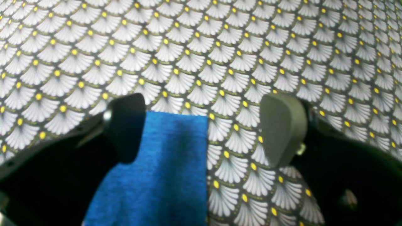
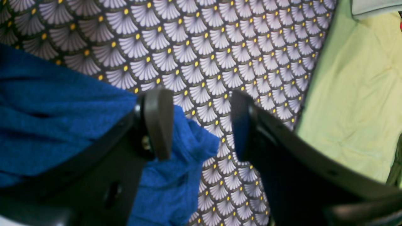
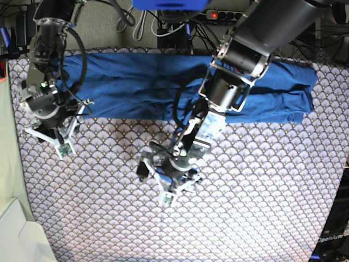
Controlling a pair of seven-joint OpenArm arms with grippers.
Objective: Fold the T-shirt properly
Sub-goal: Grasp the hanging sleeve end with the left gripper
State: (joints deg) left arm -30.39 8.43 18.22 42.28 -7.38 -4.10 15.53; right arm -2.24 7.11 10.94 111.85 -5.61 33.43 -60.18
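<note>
Both tools stand with their jaws apart and grip nothing. Left tool (image 1: 204, 125) hangs over the middle of the table, its two pads spread wide; a flat strip of the T-shirt (image 1: 163, 169) lies on the tablecloth (image 1: 201, 47) below, just beside one dark pad and free of the pale pad across the gap. In the base view this left tool (image 3: 166, 177) sits low over the patterned cloth, its arm reaching in from the far edge across the shirt.

Right tool (image 2: 202, 122) hovers near the table's side edge, jaws partly open. Bunched blue cloth of the T-shirt (image 2: 56, 119) lies behind one pad and pokes a little into the gap, yet the other pad stands clear of it, over bare tablecloth (image 2: 220, 47). A pale green sheet (image 2: 355, 103) lies past the table's edge. In the base view the right tool (image 3: 54, 128) is at one end of the shirt.

The T-shirt (image 3: 136, 82) lies stretched in a long band along the far edge of the table (image 3: 262, 218), reaching almost from one far corner to the other, with soft wrinkles across it.
</note>
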